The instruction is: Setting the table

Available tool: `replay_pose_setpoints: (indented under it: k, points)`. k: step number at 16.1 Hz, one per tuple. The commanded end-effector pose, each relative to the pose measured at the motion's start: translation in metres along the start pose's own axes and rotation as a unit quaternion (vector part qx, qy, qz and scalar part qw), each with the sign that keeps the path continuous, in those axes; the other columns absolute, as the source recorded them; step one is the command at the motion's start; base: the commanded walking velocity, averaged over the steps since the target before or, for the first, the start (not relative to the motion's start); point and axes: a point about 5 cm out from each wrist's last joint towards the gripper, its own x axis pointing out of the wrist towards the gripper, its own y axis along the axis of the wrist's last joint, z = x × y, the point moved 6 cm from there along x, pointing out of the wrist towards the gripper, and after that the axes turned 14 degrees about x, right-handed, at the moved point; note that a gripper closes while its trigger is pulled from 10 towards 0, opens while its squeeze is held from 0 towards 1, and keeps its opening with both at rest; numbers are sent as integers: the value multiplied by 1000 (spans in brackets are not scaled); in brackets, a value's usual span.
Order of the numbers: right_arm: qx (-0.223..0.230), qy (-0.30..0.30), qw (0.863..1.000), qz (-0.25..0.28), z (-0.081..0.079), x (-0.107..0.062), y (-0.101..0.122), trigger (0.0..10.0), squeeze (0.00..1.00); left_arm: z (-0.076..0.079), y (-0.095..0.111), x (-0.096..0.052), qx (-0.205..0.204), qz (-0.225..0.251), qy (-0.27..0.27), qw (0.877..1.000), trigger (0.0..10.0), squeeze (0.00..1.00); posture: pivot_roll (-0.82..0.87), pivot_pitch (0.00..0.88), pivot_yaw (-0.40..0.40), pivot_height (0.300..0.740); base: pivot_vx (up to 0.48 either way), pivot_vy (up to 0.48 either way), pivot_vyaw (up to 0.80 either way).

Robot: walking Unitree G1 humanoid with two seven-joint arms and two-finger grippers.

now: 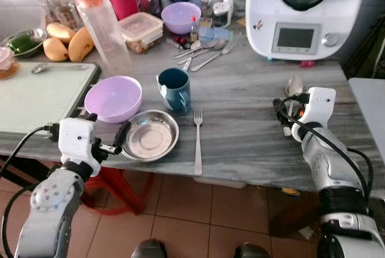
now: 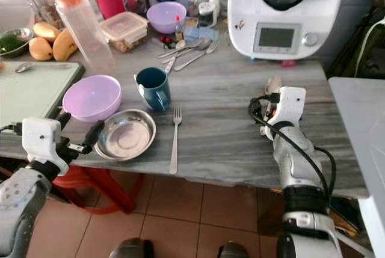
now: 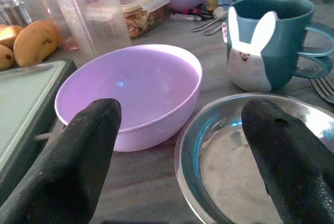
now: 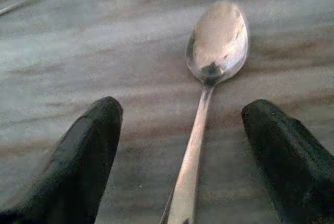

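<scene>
A grey wood-grain tabletop (image 1: 252, 107) is carrying most of the scene. Along its far edge a white kitchen machine (image 1: 301, 11) is standing, with loose cutlery (image 1: 201, 52) lying to its left, then a small purple bowl (image 1: 181, 16), a lidded food box (image 1: 141, 29), a clear bottle with an orange cap (image 1: 102, 20) and several mangoes (image 1: 69, 41). A pale green tray (image 1: 42, 92) is sitting at the left.

Near the front edge a purple bowl (image 1: 113, 97) is resting just beside a steel plate (image 1: 150, 135), and a teal mug with a rabbit print (image 1: 175, 88) is standing just behind the plate. A fork (image 1: 198, 138) is lying to the right of the plate, tines pointing away from the robot.

The left gripper (image 3: 177, 145) is hovering at the front edge, its fingers spread wide and pointing at the gap between the purple bowl and the steel plate, holding nothing.

A spoon (image 4: 209, 78) is lying on the tabletop well to the right of the fork, bowl end toward the kitchen machine. The right gripper (image 4: 182, 156) is lowered over it, fingers spread to either side of the handle and apart from it. The right arm is reaching up from below the tabletop edge, wrist bent forward.
</scene>
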Motion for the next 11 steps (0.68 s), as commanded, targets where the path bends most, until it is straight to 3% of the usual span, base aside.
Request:
replay_pose_setpoints:
  k: [1, 4, 5, 6, 7, 11]
  points:
    - [7, 5, 1000, 7, -2, 4, 6, 10000, 0, -8, 2, -2, 10, -1, 5, 1000, 10000, 0, 124, 95, 115, 740, 0, 0, 0]
    - [24, 4, 999, -41, 4, 11, -4, 10000, 0, -9, 2, -3, 12, -4, 4, 1000, 10000, 0, 132, 96, 114, 740, 0, 0, 0]
    - [30, 6, 998, -60, 5, 12, -8, 6941, 0, -8, 3, -4, 12, -5, 3, 1000, 10000, 0, 133, 96, 113, 740, 0, 0, 0]
    - [33, 14, 995, -93, 6, 13, -17, 667, 0, -7, 2, -4, 10, -6, 2, 1000, 10000, 0, 131, 94, 108, 740, 0, 0, 0]
    - [34, 19, 994, -103, 6, 13, -19, 0, 0, -6, 2, -4, 10, -6, 1, 1000, 10000, 0, 127, 93, 105, 740, 0, 0, 0]
    - [49, 62, 979, -186, 0, 3, -47, 0, 0, -3, 0, -3, 3, -7, -1, 1000, 10000, 0, 110, 86, 88, 740, 0, 0, 0]
